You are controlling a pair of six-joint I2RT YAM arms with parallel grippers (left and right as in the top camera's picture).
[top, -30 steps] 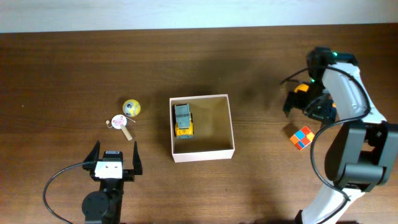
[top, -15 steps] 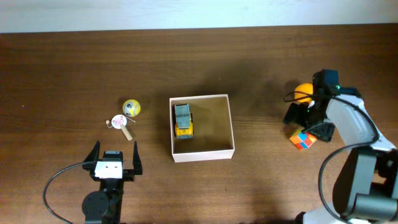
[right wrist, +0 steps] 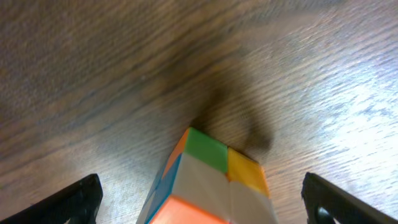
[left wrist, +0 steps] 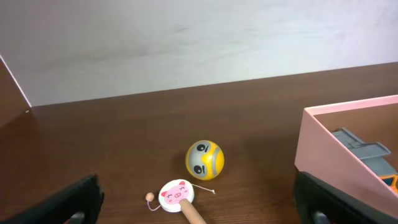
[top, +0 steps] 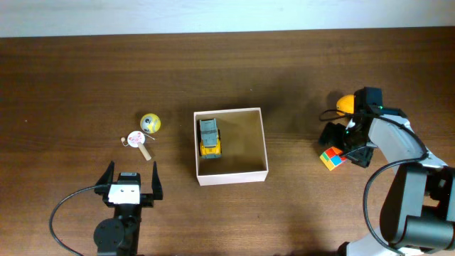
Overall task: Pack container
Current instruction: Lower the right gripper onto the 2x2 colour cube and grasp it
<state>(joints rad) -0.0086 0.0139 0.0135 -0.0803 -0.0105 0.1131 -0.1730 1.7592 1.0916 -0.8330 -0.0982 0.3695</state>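
Container [top: 264, 139] centre frame, 1 truck [top: 209, 136] in. Right gripper [top: 340, 146], fingers spread, straddles cube [top: 330, 158] at right. Cube sits cornerwise, so closing could spin it loose.

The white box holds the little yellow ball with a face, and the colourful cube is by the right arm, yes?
No: the overhead view shows the white-walled square box holding a grey and yellow toy truck; the yellow ball with a face lies outside, left of it. The multicoloured cube is by the right arm.
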